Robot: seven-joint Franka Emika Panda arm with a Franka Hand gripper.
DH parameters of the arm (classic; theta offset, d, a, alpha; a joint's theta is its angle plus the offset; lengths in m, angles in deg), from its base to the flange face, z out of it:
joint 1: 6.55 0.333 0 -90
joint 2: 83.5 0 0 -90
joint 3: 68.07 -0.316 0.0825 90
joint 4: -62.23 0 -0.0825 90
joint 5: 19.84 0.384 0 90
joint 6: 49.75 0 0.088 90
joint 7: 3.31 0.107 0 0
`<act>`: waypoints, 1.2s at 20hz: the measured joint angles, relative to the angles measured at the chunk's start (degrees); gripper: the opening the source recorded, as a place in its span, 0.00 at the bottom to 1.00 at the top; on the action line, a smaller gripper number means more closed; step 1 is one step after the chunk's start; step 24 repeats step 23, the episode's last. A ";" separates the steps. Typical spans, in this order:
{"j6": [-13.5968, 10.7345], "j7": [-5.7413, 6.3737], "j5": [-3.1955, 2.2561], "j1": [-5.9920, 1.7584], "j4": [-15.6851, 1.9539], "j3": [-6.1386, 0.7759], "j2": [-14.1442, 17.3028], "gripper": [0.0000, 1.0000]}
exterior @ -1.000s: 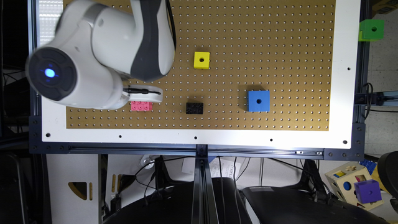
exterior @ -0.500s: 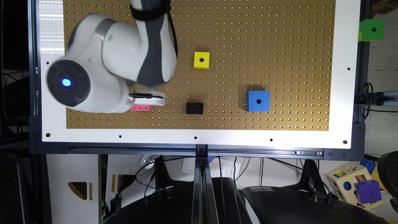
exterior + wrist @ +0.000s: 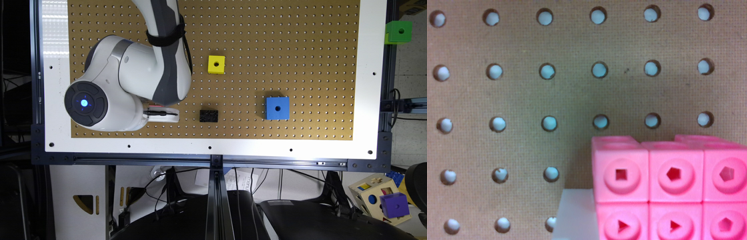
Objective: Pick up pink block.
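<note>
Wrist view: small pink studded plastic brick (image 3: 672, 190) close below hand, grip state unclear. Probably light, rigid, slick; pinch flat long sides.

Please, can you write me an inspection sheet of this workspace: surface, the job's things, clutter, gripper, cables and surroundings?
Surface: brown perforated pegboard in a white frame, lying flat.
Job's things: small pink plastic studded block, close under the wrist camera, resting on the board.
Clutter: black studded brick; yellow cube with a hole; blue cube with a hole.
Gripper: white gripper low over the board beside the black brick; open or shut cannot be told.
Cables: black cables hanging below the table.
Surroundings: green cube off the board; shape-sorter box with a purple cube below.
</note>
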 joint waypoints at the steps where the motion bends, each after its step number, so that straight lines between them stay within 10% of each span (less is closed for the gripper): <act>1: 0.00 0.00 0.00 -0.02 0.00 -0.02 0.00 0.00; 6: -0.97 -0.01 0.00 -0.02 -0.01 -0.01 -0.56 0.00; 16: -11.64 -0.01 0.00 -0.01 -0.03 -0.05 -10.01 0.00; 24: -12.02 -0.01 0.00 -0.01 -0.05 -0.07 -10.79 0.00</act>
